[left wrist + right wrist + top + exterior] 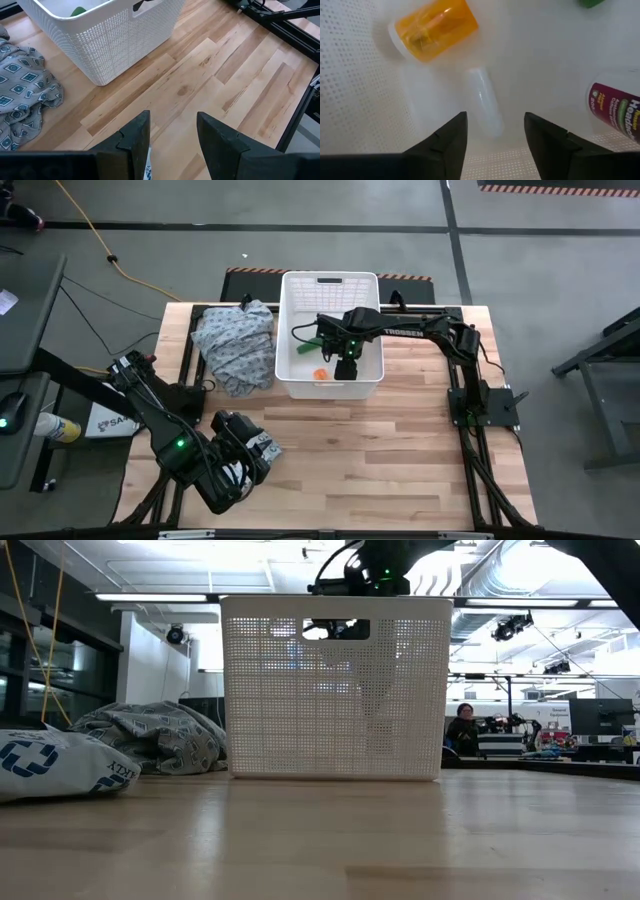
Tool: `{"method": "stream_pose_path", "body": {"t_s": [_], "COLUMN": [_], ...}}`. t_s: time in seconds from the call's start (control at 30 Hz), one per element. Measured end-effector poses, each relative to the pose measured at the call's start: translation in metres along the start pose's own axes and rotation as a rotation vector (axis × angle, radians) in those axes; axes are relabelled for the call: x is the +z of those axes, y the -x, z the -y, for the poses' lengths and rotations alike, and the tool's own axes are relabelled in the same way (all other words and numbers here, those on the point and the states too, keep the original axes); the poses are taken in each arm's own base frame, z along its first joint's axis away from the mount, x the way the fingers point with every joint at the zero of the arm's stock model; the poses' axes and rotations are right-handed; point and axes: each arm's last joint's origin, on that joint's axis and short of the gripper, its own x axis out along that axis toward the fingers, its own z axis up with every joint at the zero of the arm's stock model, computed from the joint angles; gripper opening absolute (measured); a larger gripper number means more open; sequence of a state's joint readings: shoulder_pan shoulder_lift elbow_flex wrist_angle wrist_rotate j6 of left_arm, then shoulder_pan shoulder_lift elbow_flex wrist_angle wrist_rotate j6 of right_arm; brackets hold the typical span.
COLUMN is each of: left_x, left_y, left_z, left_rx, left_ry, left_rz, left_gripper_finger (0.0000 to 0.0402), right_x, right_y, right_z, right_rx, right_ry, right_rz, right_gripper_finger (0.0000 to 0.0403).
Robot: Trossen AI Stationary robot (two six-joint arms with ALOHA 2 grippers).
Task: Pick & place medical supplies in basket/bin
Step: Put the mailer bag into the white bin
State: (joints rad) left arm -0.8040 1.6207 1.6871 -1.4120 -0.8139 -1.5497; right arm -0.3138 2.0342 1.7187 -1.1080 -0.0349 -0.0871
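The white perforated bin stands at the table's far middle. My right gripper hangs open inside it, pointing down. Below its fingers a white tube lies on the bin floor, apart from them. Around it lie an orange pill bottle, a white labelled bottle and a green item. My left gripper waits open above the table's near left. A white packet with blue print lies flat on the table under it.
A grey-blue patterned cloth lies heaped on the table left of the bin, close to its wall. Bare wood stretches across the near and right parts of the table. A person sits in the room behind.
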Motion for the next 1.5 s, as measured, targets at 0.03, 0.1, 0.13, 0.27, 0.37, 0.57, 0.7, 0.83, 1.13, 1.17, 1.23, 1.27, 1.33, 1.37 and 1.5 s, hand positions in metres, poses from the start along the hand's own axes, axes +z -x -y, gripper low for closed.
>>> {"method": "stream_pose_path", "body": {"t_s": [0.03, 0.1, 0.13, 0.27, 0.37, 0.57, 0.7, 0.83, 1.13, 1.17, 1.23, 1.27, 1.33, 1.37, 1.5], "left_x": [0.000, 0.000, 0.000, 0.000, 0.000, 0.000, 0.000, 0.000, -0.001, -0.002, -0.002, -0.002, -0.003, -0.003, -0.003], "left_y": [0.000, 0.000, 0.000, 0.000, 0.000, 0.000, 0.000, 0.000, 0.000, 0.000, 0.000, 0.000, 0.000, 0.000, 0.000], "left_z": [0.000, 0.000, 0.000, 0.000, 0.000, 0.000, 0.000, 0.000, 0.000, 0.000, 0.000, 0.000, 0.000, 0.000, 0.001], "left_rx": [0.000, 0.000, 0.000, 0.000, 0.002, 0.002, 0.002, 0.002, 0.000, -0.001, -0.005, -0.006, -0.007, -0.008, -0.009], "left_ry": [0.000, 0.000, 0.000, -0.001, -0.003, -0.034, -0.037, -0.037, -0.040, -0.044, -0.057, -0.060, -0.059, -0.058, -0.058], "left_rz": [0.000, 0.000, 0.000, 0.000, 0.000, 0.000, 0.000, -0.001, -0.036, -0.049, -0.070, -0.076, -0.084, -0.088, -0.093], "left_gripper_finger": [0.0195, 0.0195, 0.0195, 0.0195, 0.0195, 0.0195, 0.0195, 0.0195, 0.0195, 0.0195, 0.0195, 0.0195, 0.0195, 0.0195, 0.0195], "right_x": [0.000, 0.000, 0.000, 0.000, 0.000, 0.002, 0.010, 0.021, 0.035, 0.035, 0.035, 0.034, 0.033, 0.031, 0.023], "right_y": [0.000, 0.000, 0.000, 0.000, 0.000, 0.007, 0.025, 0.053, 0.131, 0.140, 0.156, 0.163, 0.173, 0.179, 0.193], "right_z": [0.000, 0.000, 0.000, 0.000, 0.000, 0.000, 0.000, 0.000, -0.002, -0.004, -0.006, -0.008, -0.014, -0.017, -0.031], "right_rx": [-0.004, -0.004, -0.004, -0.004, -0.005, -0.006, -0.009, -0.014, -0.027, -0.028, -0.030, -0.029, -0.024, -0.016, 0.024], "right_ry": [0.000, 0.000, 0.000, -0.029, -0.055, -0.061, -0.061, -0.058, -0.047, -0.043, -0.035, -0.031, -0.018, -0.010, 0.029], "right_rz": [0.000, 0.000, 0.000, 0.000, 0.000, 0.007, 0.064, 0.156, 0.401, 0.424, 0.474, 0.496, 0.533, 0.564, 0.630], "right_gripper_finger": [0.0189, 0.0197, 0.0201, 0.0210, 0.0210, 0.0198, 0.0191, 0.0187, 0.0188, 0.0187, 0.0185, 0.0184, 0.0184, 0.0184, 0.0187]}}
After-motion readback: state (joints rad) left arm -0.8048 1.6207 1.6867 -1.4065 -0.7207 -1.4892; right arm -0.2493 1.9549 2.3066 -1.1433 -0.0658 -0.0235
